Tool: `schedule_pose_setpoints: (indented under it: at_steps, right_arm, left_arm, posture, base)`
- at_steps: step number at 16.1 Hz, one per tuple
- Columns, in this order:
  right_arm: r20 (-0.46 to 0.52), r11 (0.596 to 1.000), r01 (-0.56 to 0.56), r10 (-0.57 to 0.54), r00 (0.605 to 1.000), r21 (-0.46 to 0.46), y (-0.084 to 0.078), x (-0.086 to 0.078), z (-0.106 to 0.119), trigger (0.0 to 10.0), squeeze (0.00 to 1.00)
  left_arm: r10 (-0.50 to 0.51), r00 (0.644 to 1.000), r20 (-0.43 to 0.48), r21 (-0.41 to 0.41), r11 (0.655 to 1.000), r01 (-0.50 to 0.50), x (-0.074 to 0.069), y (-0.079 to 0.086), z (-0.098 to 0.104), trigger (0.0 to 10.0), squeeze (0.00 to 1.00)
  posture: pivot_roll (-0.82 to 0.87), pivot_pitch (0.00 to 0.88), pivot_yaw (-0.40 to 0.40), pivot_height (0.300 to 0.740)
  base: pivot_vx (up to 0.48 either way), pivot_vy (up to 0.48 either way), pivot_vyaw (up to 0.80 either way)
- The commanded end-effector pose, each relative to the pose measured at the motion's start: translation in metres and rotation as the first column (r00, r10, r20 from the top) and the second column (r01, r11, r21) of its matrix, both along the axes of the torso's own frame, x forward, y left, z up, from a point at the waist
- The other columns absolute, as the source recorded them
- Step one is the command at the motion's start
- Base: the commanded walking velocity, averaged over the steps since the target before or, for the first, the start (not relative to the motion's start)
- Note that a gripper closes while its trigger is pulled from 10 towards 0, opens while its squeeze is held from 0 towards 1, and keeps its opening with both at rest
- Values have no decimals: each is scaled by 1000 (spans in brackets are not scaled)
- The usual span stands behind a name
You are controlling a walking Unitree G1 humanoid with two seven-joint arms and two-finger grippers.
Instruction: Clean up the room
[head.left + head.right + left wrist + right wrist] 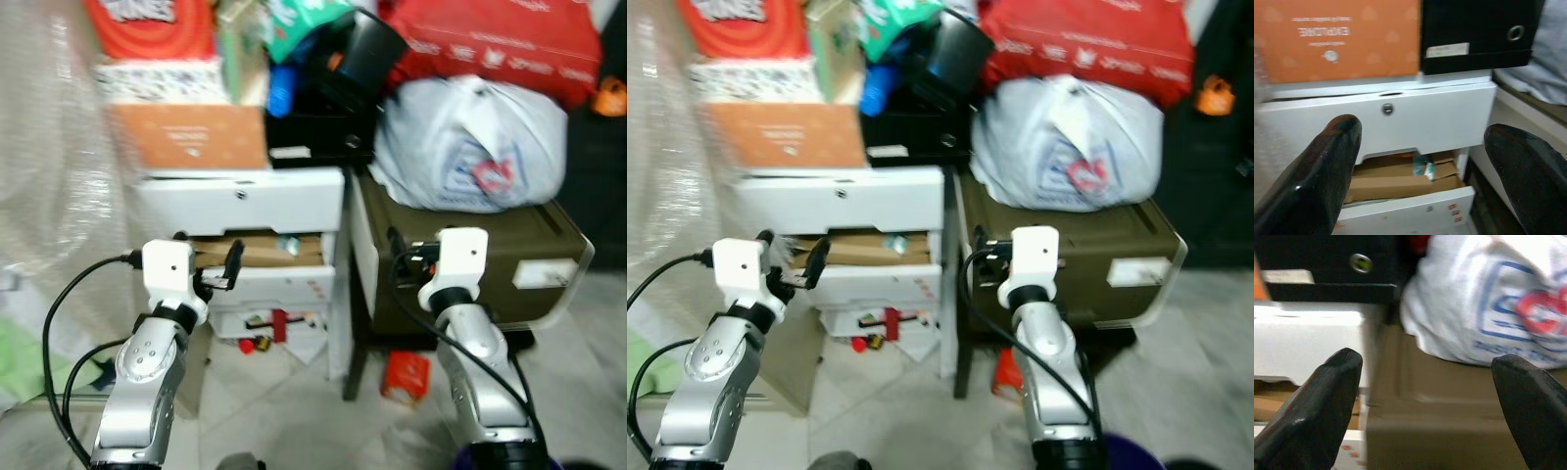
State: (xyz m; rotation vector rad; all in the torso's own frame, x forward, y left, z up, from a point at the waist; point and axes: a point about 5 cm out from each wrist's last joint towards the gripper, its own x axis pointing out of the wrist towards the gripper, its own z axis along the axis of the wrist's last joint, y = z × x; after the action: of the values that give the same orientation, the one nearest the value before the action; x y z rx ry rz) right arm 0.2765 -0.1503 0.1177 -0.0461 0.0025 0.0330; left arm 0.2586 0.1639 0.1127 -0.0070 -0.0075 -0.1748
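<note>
Silver arms rise in the foreground, the left hand (1420,171) and right hand (1425,401) both spread wide and holding nothing. Just past the left hand stands a white drawer unit (240,201), its lower drawer (265,279) pulled out with cardboard inside. Beside it sits a brown bin (470,264), a white plastic bag (470,142) on its lid. Red scraps (405,377) litter the floor below.
</note>
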Motion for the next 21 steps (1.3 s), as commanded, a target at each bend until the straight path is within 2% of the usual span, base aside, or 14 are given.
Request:
schedule_pose_setpoints:
  at_steps: [1, 6, 12, 18, 21]
  right_arm:
    - [10, 1000, -1, 1, 1000, -1, 2, 2, 2, 10000, 0]
    - [5, 1000, 3, -3, 1000, 1, 2, 4, 2, 10000, 0]
    - [5, 1000, 0, 0, 1000, -9, 2, 5, 1, 10000, 0]
    - [19, 999, -23, 23, 1000, -29, 5, 7, 3, 10000, 0]
    - [20, 999, -32, 33, 999, -34, 7, 7, 3, 10000, 0]
  left_arm:
    - [-8, 1000, 24, 3, 1000, 8, 0, 0, 5, 10000, 0]
    - [-17, 1000, 22, 0, 1000, 17, 1, 0, 5, 10000, 0]
    - [-19, 1000, 22, 3, 1000, 19, 1, -1, 4, 10000, 0]
    - [8, 999, 33, 17, 1000, -9, 3, 0, 5, 10000, 0]
    - [15, 999, 37, 19, 1000, -16, 4, 0, 5, 10000, 0]
  posture:
    - [26, 0, -15, 740]
    - [25, 0, -13, 740]
    - [27, 0, -14, 740]
    - [28, 0, -19, 740]
    - [31, 0, -18, 740]
  base:
    - [371, 0, 0]
    - [380, 0, 0]
    - [350, 0, -307]
    - [0, 0, 0]
    - [0, 0, 800]
